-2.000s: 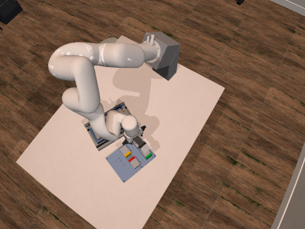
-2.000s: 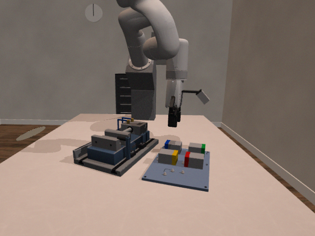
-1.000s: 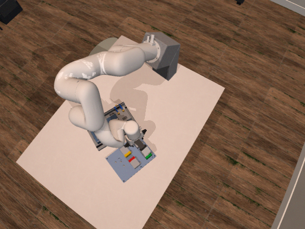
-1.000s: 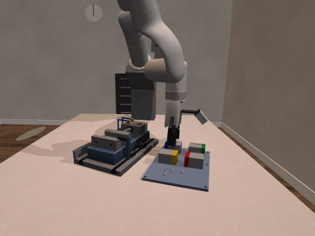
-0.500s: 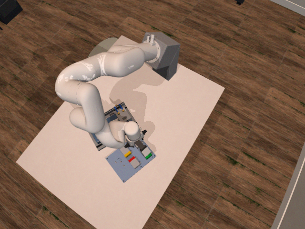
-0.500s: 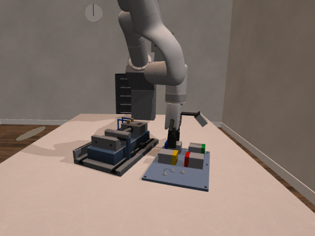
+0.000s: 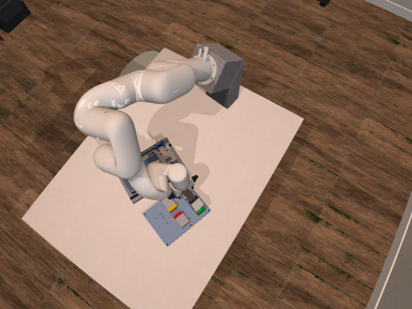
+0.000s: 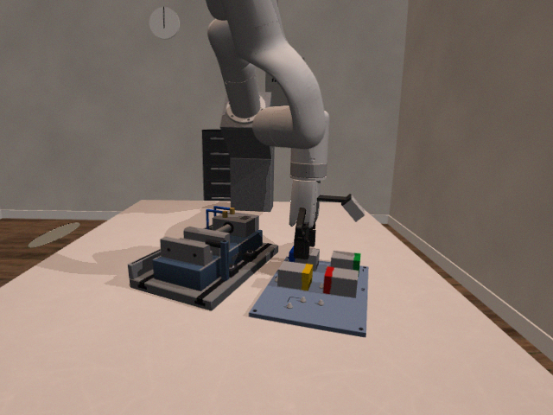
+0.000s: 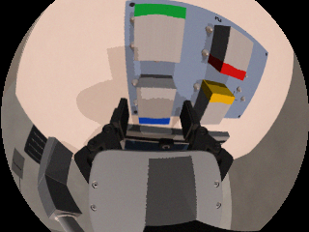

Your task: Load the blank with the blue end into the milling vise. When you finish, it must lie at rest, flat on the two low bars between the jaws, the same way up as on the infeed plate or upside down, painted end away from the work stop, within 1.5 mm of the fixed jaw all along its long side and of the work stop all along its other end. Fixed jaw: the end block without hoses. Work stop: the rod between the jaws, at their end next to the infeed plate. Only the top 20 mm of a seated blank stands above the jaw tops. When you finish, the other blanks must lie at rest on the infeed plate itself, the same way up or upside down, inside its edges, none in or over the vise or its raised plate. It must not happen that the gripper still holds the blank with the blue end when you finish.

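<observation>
While arm hides vise from above, fingers open, empty, straddling blue-ended blank [image 9: 154, 100], contact unclear.

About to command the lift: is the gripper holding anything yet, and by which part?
Nothing is held. The gripper is open, its fingers straddling the blue-ended blank on the infeed plate.

Top view looks down from far above me; exterior faces me across the table; my wrist view, close, shares the infeed plate [image 9: 193, 39].
</observation>
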`<state>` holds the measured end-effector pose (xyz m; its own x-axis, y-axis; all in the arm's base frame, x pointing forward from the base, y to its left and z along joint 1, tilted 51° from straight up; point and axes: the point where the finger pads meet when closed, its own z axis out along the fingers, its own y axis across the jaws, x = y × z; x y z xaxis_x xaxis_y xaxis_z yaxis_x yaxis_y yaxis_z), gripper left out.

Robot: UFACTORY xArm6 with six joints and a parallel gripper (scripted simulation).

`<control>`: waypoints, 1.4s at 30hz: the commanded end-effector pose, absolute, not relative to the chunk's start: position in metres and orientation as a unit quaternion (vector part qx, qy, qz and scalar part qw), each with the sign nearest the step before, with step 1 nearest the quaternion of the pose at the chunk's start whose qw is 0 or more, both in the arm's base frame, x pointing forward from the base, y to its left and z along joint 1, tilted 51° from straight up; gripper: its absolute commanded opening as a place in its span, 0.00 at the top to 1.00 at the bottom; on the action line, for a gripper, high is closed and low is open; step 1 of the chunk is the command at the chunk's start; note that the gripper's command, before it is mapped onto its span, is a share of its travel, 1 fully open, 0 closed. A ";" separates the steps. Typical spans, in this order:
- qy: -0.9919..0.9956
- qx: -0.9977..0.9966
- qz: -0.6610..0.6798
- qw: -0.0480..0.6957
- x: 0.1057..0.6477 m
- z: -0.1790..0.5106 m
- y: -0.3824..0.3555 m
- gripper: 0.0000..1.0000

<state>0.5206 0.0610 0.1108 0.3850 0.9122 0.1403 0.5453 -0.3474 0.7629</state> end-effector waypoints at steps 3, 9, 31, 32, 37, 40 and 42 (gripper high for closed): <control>0.474 0.768 0.288 0.319 0.519 0.113 0.062 0.21; 0.474 0.768 0.288 0.319 0.519 0.113 0.062 0.21; 0.474 0.768 0.288 0.319 0.516 0.115 0.063 0.21; 0.474 0.768 0.288 0.319 0.516 0.115 0.063 0.21; 0.474 0.768 0.288 0.319 0.516 0.116 0.063 0.21; 0.474 0.768 0.288 0.319 0.516 0.116 0.063 0.21; 0.474 0.768 0.288 0.319 0.516 0.115 0.063 0.21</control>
